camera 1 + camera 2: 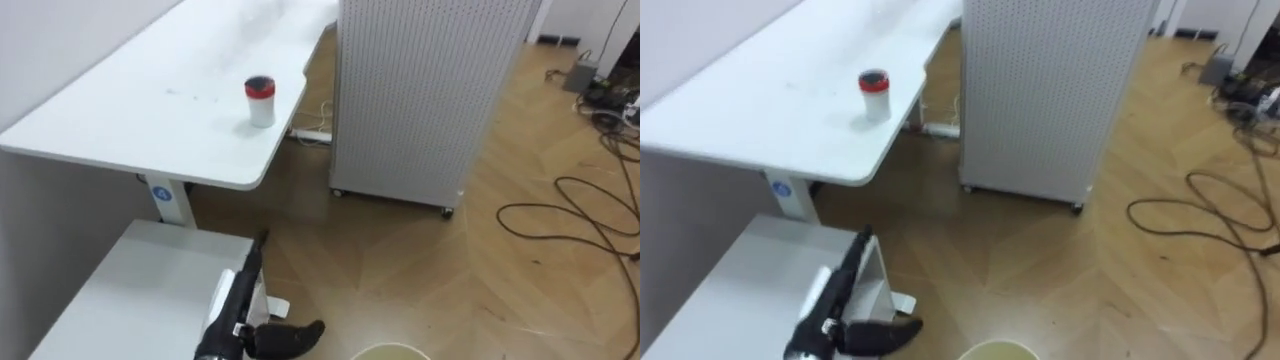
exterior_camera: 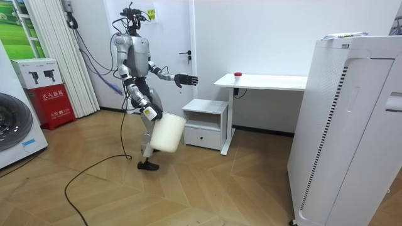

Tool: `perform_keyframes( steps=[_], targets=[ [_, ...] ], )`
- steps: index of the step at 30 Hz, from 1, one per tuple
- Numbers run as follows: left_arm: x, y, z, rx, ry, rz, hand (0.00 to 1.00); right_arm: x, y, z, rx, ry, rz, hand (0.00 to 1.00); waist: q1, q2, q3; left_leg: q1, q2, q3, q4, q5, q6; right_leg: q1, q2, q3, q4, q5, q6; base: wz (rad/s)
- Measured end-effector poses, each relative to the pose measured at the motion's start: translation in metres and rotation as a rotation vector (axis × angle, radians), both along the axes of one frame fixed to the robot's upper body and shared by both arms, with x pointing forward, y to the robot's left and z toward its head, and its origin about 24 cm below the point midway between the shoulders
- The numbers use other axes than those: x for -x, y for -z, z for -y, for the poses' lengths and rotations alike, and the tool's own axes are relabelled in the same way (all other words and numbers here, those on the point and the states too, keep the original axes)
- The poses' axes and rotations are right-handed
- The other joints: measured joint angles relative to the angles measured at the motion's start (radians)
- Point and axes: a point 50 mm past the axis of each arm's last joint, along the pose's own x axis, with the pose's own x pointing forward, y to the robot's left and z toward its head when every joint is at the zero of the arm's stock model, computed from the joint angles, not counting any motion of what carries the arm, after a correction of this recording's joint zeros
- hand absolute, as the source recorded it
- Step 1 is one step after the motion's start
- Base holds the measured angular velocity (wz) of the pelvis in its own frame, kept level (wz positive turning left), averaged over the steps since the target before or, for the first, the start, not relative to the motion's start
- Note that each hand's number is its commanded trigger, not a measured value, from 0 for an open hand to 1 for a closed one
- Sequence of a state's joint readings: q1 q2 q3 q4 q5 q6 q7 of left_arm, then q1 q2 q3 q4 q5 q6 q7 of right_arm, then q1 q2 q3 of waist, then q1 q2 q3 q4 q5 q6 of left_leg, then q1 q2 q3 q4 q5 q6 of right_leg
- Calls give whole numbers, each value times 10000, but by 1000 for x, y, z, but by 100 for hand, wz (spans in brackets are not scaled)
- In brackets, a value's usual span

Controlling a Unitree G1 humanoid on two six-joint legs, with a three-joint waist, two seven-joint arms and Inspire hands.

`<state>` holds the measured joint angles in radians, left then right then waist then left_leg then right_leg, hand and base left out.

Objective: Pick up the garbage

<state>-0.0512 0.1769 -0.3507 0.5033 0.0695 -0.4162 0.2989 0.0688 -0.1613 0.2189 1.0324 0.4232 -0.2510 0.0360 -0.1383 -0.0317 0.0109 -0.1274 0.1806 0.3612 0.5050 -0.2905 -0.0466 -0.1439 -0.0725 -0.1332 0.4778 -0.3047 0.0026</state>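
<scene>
The small white jar with a red lid stands upright on the white desk, near its front edge, well apart from both hands; the left hand reaches forward beside the low drawer cabinet, fingers stretched out, holding nothing; the right hand is at the rim of a white bin by the robot's hip; its state I cannot tell.

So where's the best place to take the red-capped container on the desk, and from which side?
The container stands upright and alone on the desk, cylindrical, near its edge. Probably wrap its white body just below the red cap, coming in level from that edge. The left hand is open.
</scene>
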Motion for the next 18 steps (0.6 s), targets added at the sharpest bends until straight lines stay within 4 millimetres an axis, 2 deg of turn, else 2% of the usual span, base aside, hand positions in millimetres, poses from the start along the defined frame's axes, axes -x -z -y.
perform_keyframes(
  steps=[4, 8, 9, 11, 13, 16, 17, 18],
  targets=[
    [-3, -7, -2, 63, -293, 418, 0, 4, 0, 2, 0, 133, -16, 100, 47, 88, -6, 69, -37, -43, -153, -25, -44, -2, 60, 166, -168, 116, 48, -12],
    [-4, -13, -7, 104, -877, 782, 0, 6, 0, 2, 84, 124, -61, 100, 29, 244, -40, 541, -327, -67, -747, -18, -53, 116, 7, 524, -327, 192, 171, -22],
    [-5, -13, -8, 118, -1053, 851, 0, 6, 0, 2, 118, 59, -87, 100, -10, 301, -23, 690, -388, -57, -878, -18, -52, 208, -3, 598, -440, 233, 220, -24],
    [-6, -15, -10, 107, -1308, 969, 0, 7, 1, 1, 152, -74, -185, 100, -22, 325, -29, 832, -483, -34, -978, -19, -49, 216, -15, 795, -467, 265, 264, -31],
    [-7, -16, -15, 111, -1579, 1052, 0, 7, 1, -2, 65, -187, -195, 100, 39, 330, -28, 942, -514, 138, -966, -26, -36, 167, -54, 794, -450, 307, 313, -46],
    [-9, -19, -25, 80, -2144, 1224, 0, 3, 1, -4, -79, -361, -300, 100, 305, 355, -16, 1176, -526, 220, -913, -130, 42, 10, -130, 509, -179, 383, 296, -73],
    [-9, -20, -30, 88, -2381, 1283, 0, -1, 0, -5, -100, -442, -221, 100, 393, 392, -4, 1267, -504, 236, -895, -200, 49, -28, -167, 174, -80, 428, 237, -75],
    [-10, -21, -34, 79, -2604, 1357, 0, -7, -2, -6, -109, -536, -80, 100, 471, 467, 41, 1352, -465, 234, -903, -246, 44, -30, -169, -124, -112, 520, 188, -72]
  ],
)
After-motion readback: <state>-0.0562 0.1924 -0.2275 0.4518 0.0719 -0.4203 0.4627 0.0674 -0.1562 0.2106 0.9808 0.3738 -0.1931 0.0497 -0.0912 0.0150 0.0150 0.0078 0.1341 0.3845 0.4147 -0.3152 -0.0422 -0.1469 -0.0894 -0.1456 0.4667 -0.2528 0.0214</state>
